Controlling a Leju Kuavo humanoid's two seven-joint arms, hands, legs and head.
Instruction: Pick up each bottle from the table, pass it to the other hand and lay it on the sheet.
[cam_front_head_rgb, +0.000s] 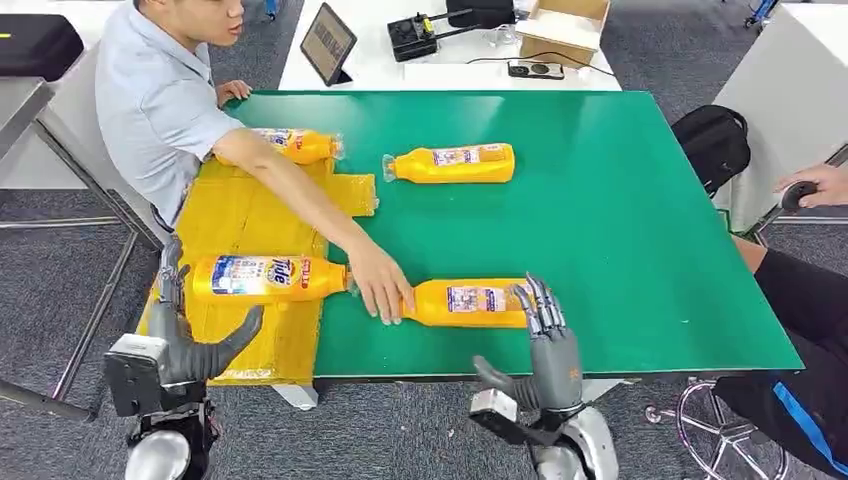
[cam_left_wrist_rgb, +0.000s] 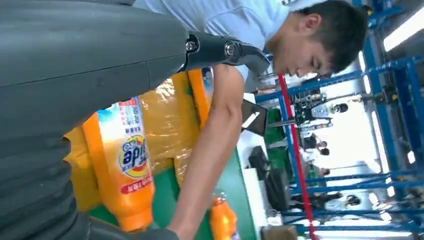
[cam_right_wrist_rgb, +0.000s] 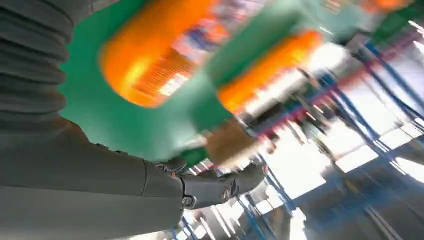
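Several orange bottles lie on a green table. One bottle rests on the yellow sheet at the table's left, and another lies at the sheet's far end. A third lies on the bare green top. The nearest bottle lies by the front edge, with a person's hand on its neck end. My right hand stands open just in front of that bottle's base, fingers up. My left hand is open at the sheet's near left corner, holding nothing. The left wrist view shows the sheet bottle.
A person in a grey shirt leans in from the left, arm stretched across the sheet. Another person's hand and dark legs are at the right. A white table beyond holds a tablet, a controller and a box.
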